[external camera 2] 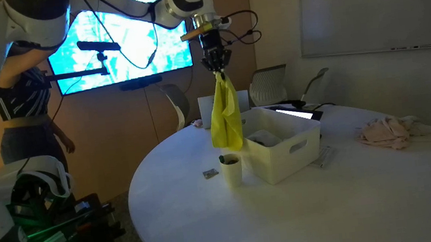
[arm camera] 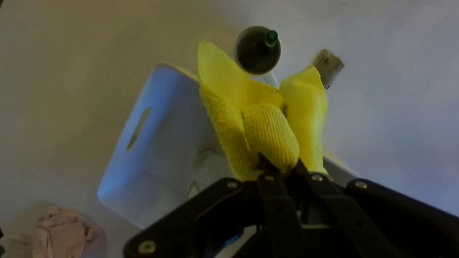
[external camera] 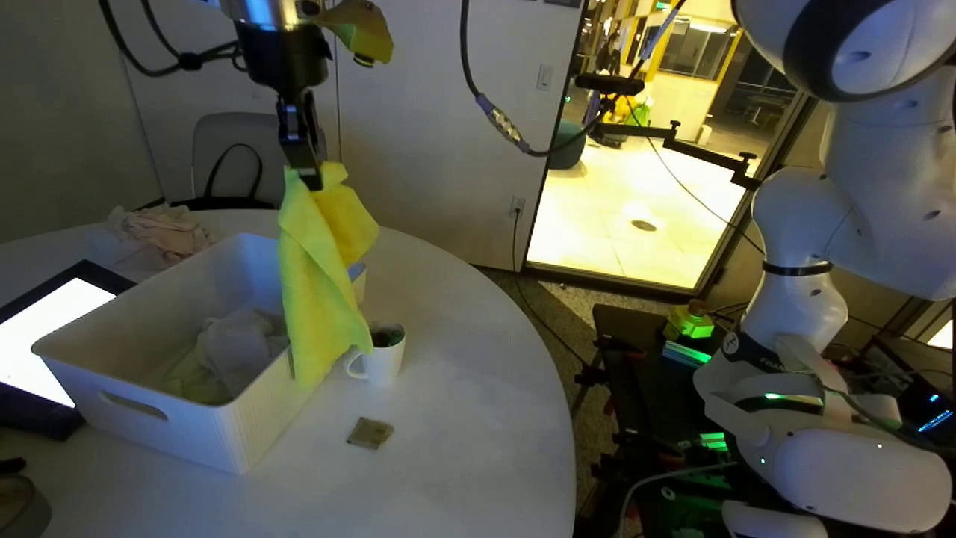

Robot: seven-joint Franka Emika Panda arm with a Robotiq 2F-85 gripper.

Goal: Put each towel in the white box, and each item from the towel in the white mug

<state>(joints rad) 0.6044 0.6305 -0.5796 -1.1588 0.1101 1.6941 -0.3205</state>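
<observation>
Panda arm [external camera: 799, 224] is stretched out higher than the white bin [external camera: 194, 430], gripper [external camera 2: 219, 73] pointing down, totally clamped on a yellow towel [external camera 2: 225, 111] dangling underneath.

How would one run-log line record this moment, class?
Gripper: shut on yellow towel | white box: pale cloth inside | white mug: green-topped item inside

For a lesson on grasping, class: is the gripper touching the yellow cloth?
Touching. The wrist view shows the gripper pinching the yellow cloth, which hangs from it in both exterior views.
</observation>
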